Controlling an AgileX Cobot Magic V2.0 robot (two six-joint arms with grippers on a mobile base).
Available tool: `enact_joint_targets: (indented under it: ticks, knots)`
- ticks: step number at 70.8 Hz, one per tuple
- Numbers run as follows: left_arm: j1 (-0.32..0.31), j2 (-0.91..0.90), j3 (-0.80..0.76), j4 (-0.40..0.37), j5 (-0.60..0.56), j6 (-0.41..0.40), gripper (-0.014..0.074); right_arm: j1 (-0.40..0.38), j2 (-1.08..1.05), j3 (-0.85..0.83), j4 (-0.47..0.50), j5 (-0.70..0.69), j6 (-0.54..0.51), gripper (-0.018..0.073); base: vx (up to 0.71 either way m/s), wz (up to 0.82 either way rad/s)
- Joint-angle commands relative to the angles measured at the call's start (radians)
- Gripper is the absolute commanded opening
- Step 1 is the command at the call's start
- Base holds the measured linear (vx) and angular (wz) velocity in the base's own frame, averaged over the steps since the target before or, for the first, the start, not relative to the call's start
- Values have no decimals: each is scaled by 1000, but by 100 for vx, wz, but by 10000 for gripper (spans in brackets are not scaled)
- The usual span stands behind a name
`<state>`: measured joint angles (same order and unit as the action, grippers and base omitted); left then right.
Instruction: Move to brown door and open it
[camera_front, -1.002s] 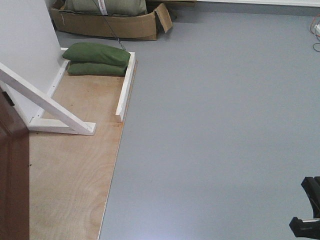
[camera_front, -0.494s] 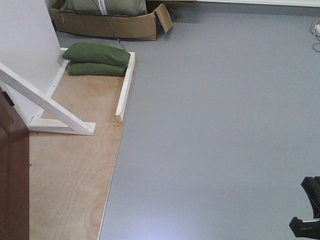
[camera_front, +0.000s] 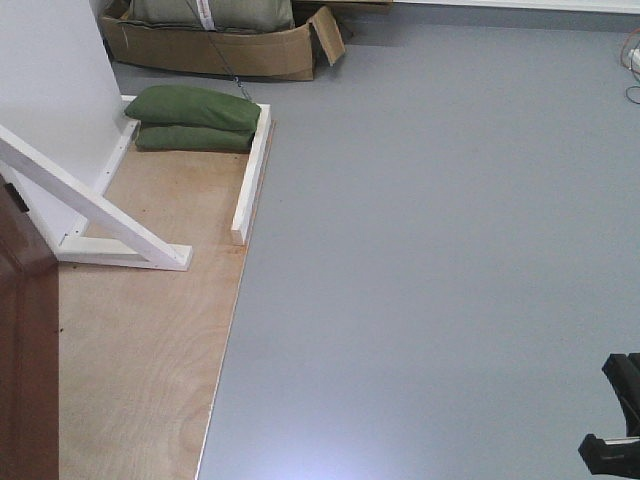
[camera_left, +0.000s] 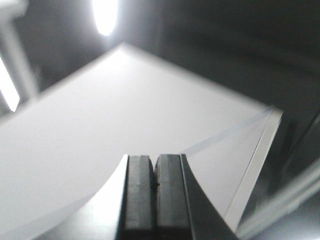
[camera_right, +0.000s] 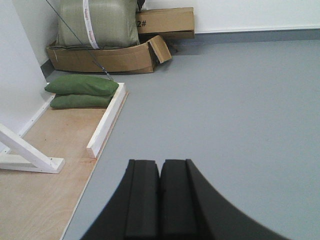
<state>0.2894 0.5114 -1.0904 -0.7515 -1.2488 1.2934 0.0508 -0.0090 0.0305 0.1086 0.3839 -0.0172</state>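
Note:
Only a strip of the brown door (camera_front: 26, 360) shows, at the left edge of the front view; it is dark, reddish and glossy, and its handle is out of view. My left gripper (camera_left: 155, 159) is shut with nothing between its pads, facing a blurred white flat panel (camera_left: 115, 125) with dark surroundings. My right gripper (camera_right: 160, 163) is also shut and empty, hanging over the grey floor (camera_right: 235, 110) to the right of the door's platform.
A plywood base (camera_front: 140, 340) carries a white diagonal brace (camera_front: 90, 210), a white rail (camera_front: 252, 170) and two green sandbags (camera_front: 195, 118). A cardboard box (camera_front: 215, 45) sits behind. A white wall panel (camera_front: 45, 80) stands at left. A black robot part (camera_front: 615, 425) is at bottom right.

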Motion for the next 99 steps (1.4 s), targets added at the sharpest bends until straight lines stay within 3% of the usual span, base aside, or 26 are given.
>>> enact_joint_targets:
  ticks: [1,7,13,27,34,45,52,78,99]
  knots:
    - [12,44,-18,-189,-124,4,17,-1,-16,2,-5,-81,-11,0,0,0]
    - [33,63,-20,-375,-124,49,17,-1,-16,2,-5,-80,-11,0,0,0]
    - [65,97,-20,-500,-124,146,17,-1,-16,2,-5,-81,-11,0,0,0]
    - [209,216,-20,-678,-124,422,17,-1,-16,2,-5,-81,-11,0,0,0]
    - [319,272,-20,-748,-124,470,17,-1,-16,2,-5,-81,-11,0,0,0]
    - [469,317,-20,-858,-124,464,17,-1,-16,2,-5,-81,-11,0,0,0]
    - [523,348,-20,-897,-124,459,17,-1,-16,2,-5,-81,-11,0,0,0]
    - [533,419,-20,-935,-99,255,17,-1,-16,2,-5,-81,-11,0,0,0]
    - [533,418,-20,-952,151,169,17,-1,-16,2,-5,-81,-11,0,0,0]
